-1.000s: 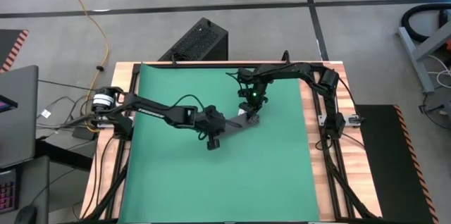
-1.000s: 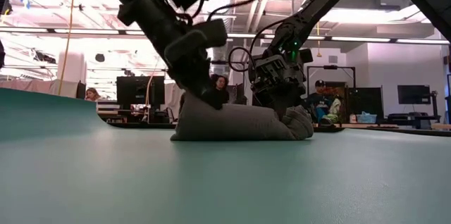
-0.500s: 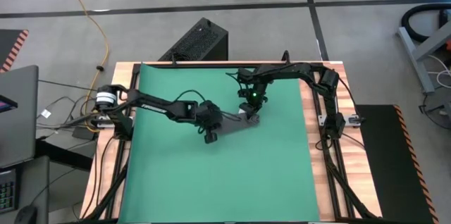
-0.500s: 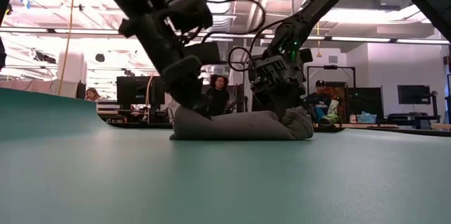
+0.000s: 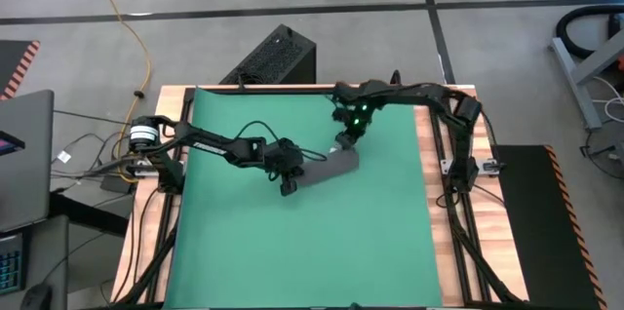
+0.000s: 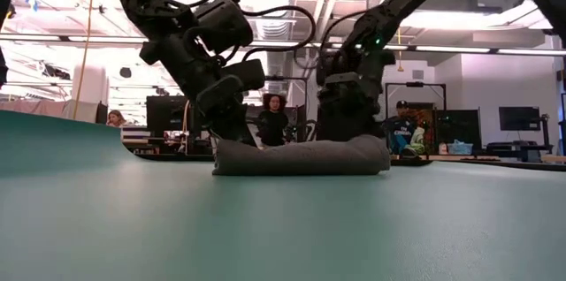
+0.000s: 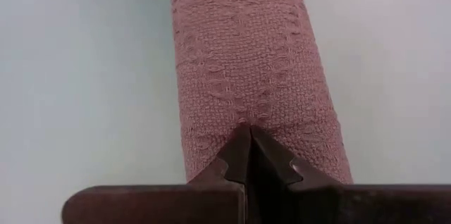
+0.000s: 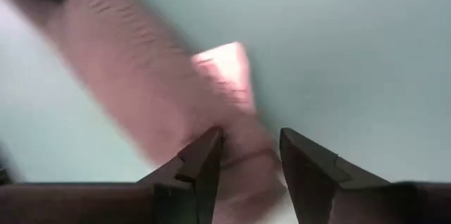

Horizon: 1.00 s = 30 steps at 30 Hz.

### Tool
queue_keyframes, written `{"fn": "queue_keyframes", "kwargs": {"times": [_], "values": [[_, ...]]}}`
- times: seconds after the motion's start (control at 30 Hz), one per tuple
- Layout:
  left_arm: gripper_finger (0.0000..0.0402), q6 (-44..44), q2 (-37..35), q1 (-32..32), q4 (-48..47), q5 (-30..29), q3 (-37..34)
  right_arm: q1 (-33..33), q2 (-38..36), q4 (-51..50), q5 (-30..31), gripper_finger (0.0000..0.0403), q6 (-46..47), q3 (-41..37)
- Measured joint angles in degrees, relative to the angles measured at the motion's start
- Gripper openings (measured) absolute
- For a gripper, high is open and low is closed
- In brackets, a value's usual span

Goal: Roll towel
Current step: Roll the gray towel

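Observation:
The dark grey towel [image 5: 327, 167] lies as a long roll on the green mat [image 5: 244, 242], slanting from the middle toward the far right. It also shows in the low view [image 6: 301, 157]. Its small white tag [image 8: 225, 69] shows near the right end. My left gripper [image 7: 243, 131] is shut at the roll's left end [image 5: 295, 179]. My right gripper [image 8: 250, 143] is open just above the roll's right end [image 5: 351, 157], a little to its far side; I see no touch. My left gripper presses its shut fingertips [image 7: 248, 146] against the top of the roll near its left end [image 7: 243, 115]. The fingers slant down from the table's left and lie along the roll. The roll lies flat on the mat.
The mat covers most of the wooden table [image 5: 444, 251], with free room on the near half. A black box [image 5: 278, 57] stands beyond the far edge. In the low view people sit in the room behind [image 6: 272, 113].
My right gripper has gone up and toward the far edge, off the towel's right end. My left gripper has drawn back a little toward the table's left and come lower on the roll. The towel, bunched up at its right end before, now lies as an even, flatter roll.

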Motion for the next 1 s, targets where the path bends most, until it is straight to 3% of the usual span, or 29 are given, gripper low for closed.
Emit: {"fn": "queue_keyframes", "kwargs": {"times": [0.13, 0.33, 0.57, 0.67, 0.77, 1.0], "values": [[0.0, 0.2, 0.1, 0.0, 0.6, 0.0, -0.1, -2.1, -4.7, -0.2, 5.4, 0.0157, -1.7, 0.0], [0.0, 0.2, 0.1, 0.0, 0.6, 0.0, -0.1, 0.9, -12.6, 9.2, 2.6, 0.0128, -4.8, -1.1], [0.0, 0.7, 0.1, -0.1, 0.7, -1.2, -0.1, 9.2, -20.9, 33.1, 2.0, 0.0026, -1.3, -17.8], [0.0, 1.7, 0.2, -0.1, 0.9, -1.5, -0.2, 10.0, -23.3, 47.6, 2.0, 0.0012, 4.4, -27.3], [0.0, 2.3, 0.2, -0.1, 0.9, -1.8, -0.2, 8.9, -24.0, 60.0, 2.1, 0.0016, 9.1, -33.0], [0.0, 2.8, 0.2, -0.1, 0.9, -1.7, -0.2, 10.0, -19.6, 63.9, 2.2, 0.0005, 6.7, -36.0]]}}
